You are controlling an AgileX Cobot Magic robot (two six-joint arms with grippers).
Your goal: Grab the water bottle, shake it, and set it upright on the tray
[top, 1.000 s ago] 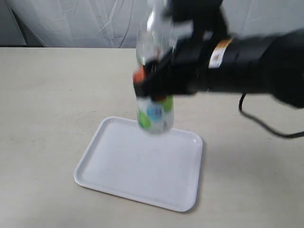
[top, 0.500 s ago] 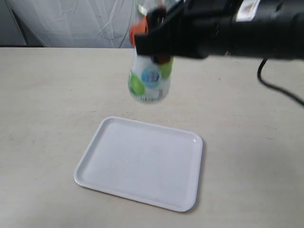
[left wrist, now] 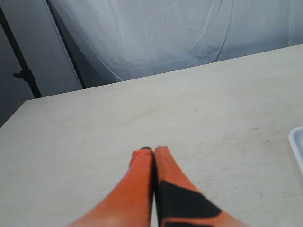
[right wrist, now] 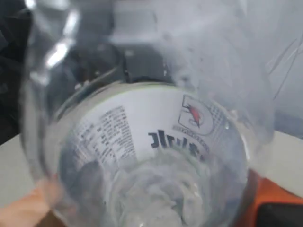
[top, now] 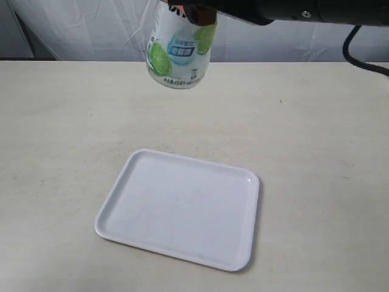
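The water bottle [top: 178, 52] hangs high in the air at the top of the exterior view, its lime-and-blue label facing out and its cap cut off by the frame edge. My right gripper [top: 197, 12] is shut on the water bottle's upper body. The right wrist view is filled by the clear bottle [right wrist: 151, 156], with orange fingers [right wrist: 272, 198] at its sides. The white tray [top: 182, 207] lies flat on the table, below and well apart from the bottle. My left gripper [left wrist: 152, 152] is shut, orange fingers together over bare table.
A beige table [top: 61, 121] spreads all around the tray. A white curtain [top: 91, 27] hangs behind the far edge. The right arm's black cable [top: 358, 52] loops at the upper right. The tray's corner [left wrist: 297, 142] shows in the left wrist view.
The right arm has swung the bottle upward and away from the tray, from just above the tray's far edge to the top of the view. The tray has not moved.
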